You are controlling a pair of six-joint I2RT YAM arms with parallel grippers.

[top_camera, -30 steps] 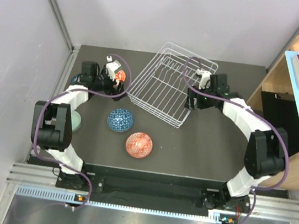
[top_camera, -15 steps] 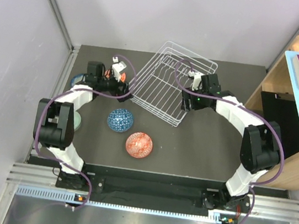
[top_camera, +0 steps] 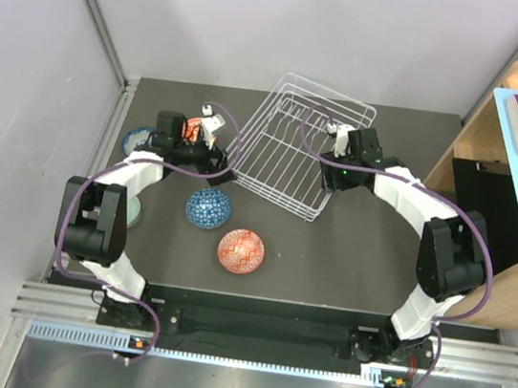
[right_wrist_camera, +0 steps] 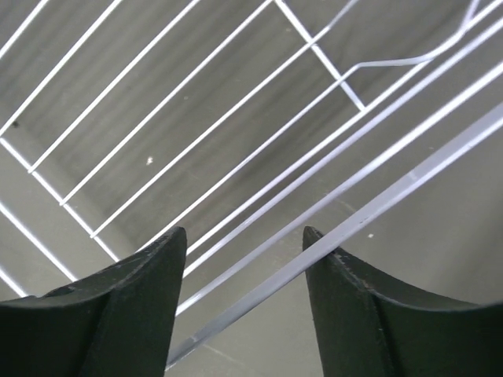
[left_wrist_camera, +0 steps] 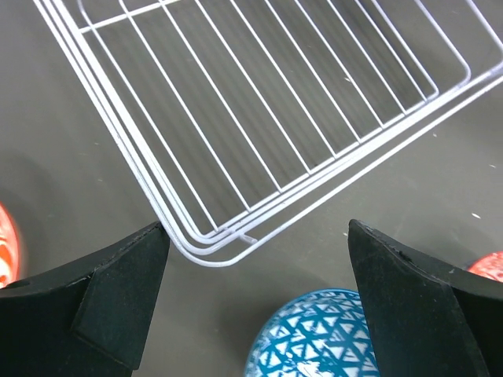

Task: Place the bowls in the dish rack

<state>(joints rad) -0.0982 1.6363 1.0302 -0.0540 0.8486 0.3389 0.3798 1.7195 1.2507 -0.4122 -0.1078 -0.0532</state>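
White wire rectangular dish rack [top_camera: 295, 146] skewed, no bowl loaded yet. Left gripper [left_wrist_camera: 257, 232] wide open, empty, over rack's corner, small blue-and-white patterned ceramic bowl [left_wrist_camera: 314, 342] just beside. Right gripper [right_wrist_camera: 244, 236] spread, gripping nothing, straddling rack's rim, probably to steady or square it.

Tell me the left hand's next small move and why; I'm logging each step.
Probably keep the left hand at the corner of the dish rack and push it right and toward the front to square the rack: the hand is open and empty, the rack sits skewed with no bowl in it yet, and the rack's corner shows between its fingers, in the wrist view.
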